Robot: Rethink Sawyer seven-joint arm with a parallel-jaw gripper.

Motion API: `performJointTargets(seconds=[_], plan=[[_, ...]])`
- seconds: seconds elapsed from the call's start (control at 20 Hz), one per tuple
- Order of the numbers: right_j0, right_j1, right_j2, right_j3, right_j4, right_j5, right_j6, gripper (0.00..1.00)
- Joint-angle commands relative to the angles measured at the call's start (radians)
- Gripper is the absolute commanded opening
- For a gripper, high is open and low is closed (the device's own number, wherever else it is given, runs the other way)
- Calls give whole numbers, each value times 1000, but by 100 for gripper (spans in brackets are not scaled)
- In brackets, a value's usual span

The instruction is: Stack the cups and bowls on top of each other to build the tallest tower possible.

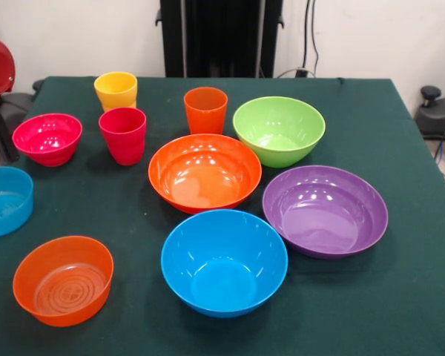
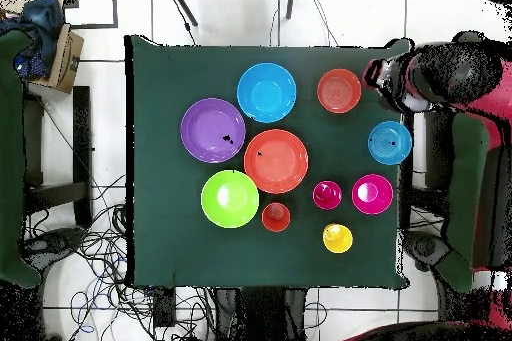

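- Red arm sat at the table's edge; pincer grip: holding nothing; whether open or closed, could not tell.
- Small orange bowl and small blue bowl stood near the pincer, each apart.

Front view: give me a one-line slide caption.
Seven bowls and three cups sit separately on a green tablecloth; no tower started.

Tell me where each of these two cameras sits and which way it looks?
Front view: across the table from the robot, looking down over the green table at separate cups and bowls; the black pedestal and part of the red arm show.
Overhead view: above, looking straight down; the red arm lies at the table's right edge.
Both show the large orange bowl in the middle, nothing stacked.
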Motion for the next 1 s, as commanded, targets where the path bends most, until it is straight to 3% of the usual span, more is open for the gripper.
performJointTargets(seconds=[0.05, 1.0], plan=[[64, 39, -76, 110, -41, -54, 44, 100], [91, 64, -132, 201, -74, -219, 6, 100]])
